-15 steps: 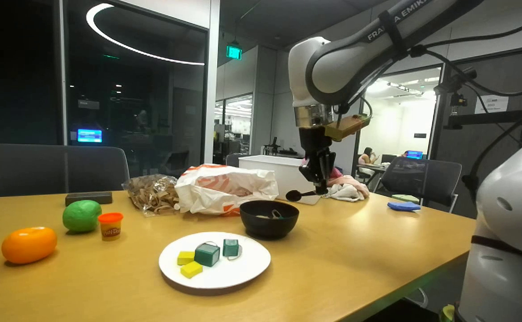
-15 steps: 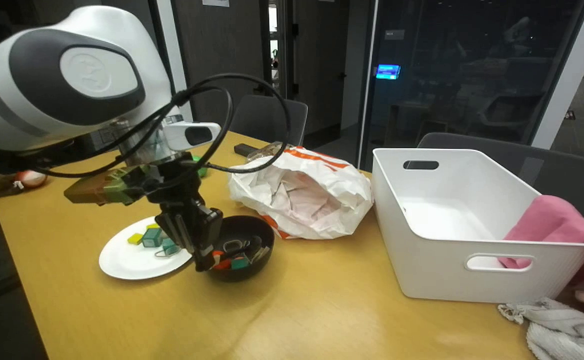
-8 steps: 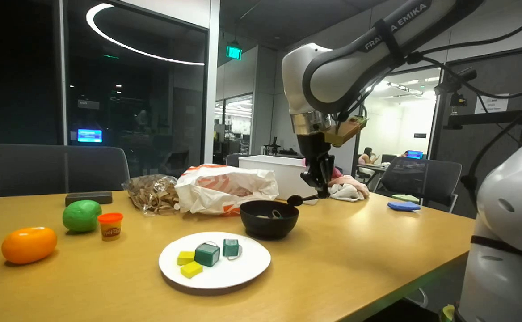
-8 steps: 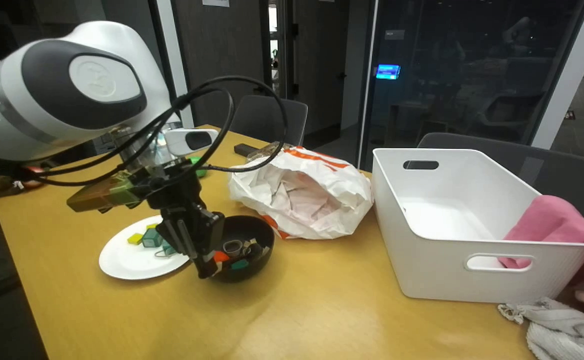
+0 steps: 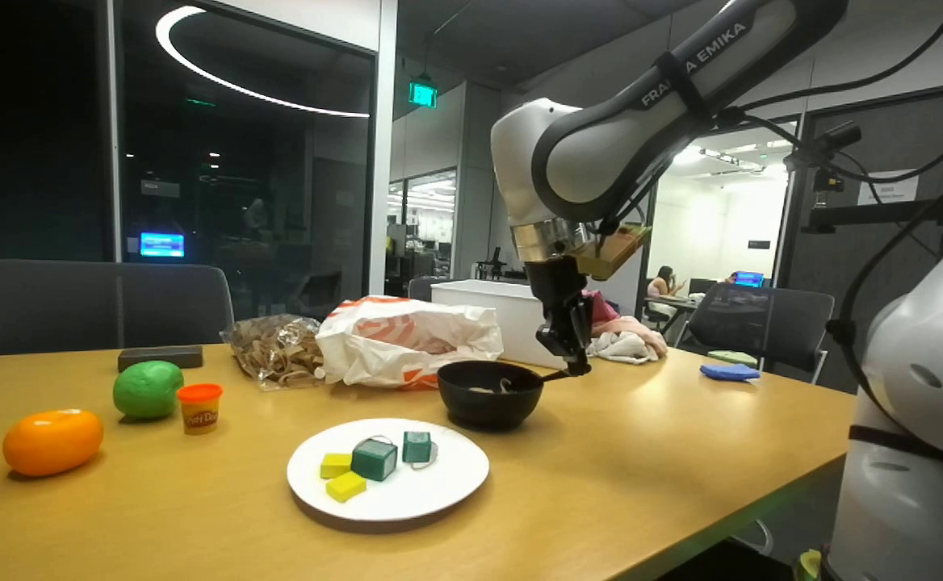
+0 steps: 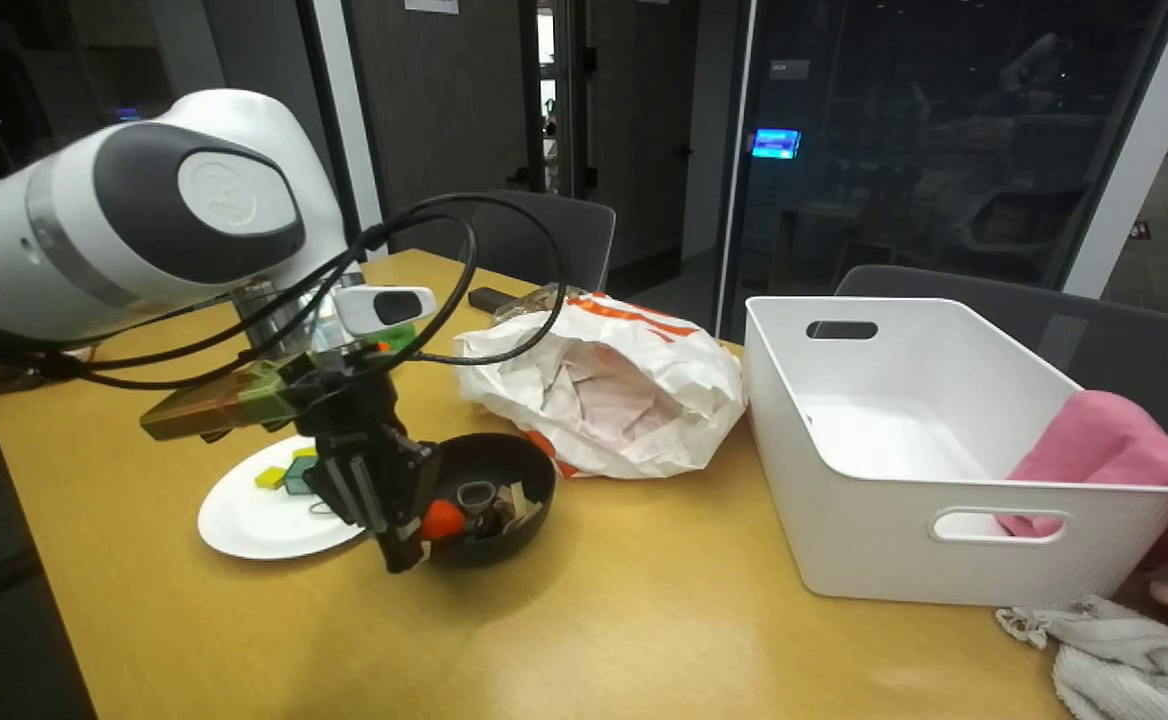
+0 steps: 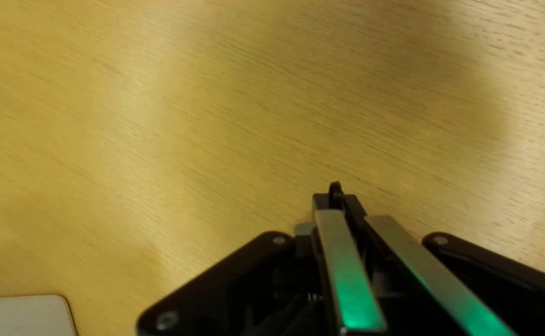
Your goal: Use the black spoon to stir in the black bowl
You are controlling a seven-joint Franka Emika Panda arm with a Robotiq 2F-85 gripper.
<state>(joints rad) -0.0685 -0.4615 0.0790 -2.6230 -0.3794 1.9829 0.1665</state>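
Gripper [image 5: 578,369]: narrow, holding the black spoon [image 5: 554,376], well in from the table [image 5: 681,452] edge by the robot base [image 5: 895,500].
Black spoon: reaches over the black bowl's [image 5: 488,409] rim, head hidden.
White plate [image 5: 435,494]: near the bowl.
Table: wood stretches from bowl to that edge.

white-and-grey arm [image 5: 593,165] | emika lettering [image 5: 720,42] | black cables [image 6: 374,238] | black fingers [image 7: 347,261], silvery strips [image 7: 426,266] glinting green, round screws [image 7: 167,320]
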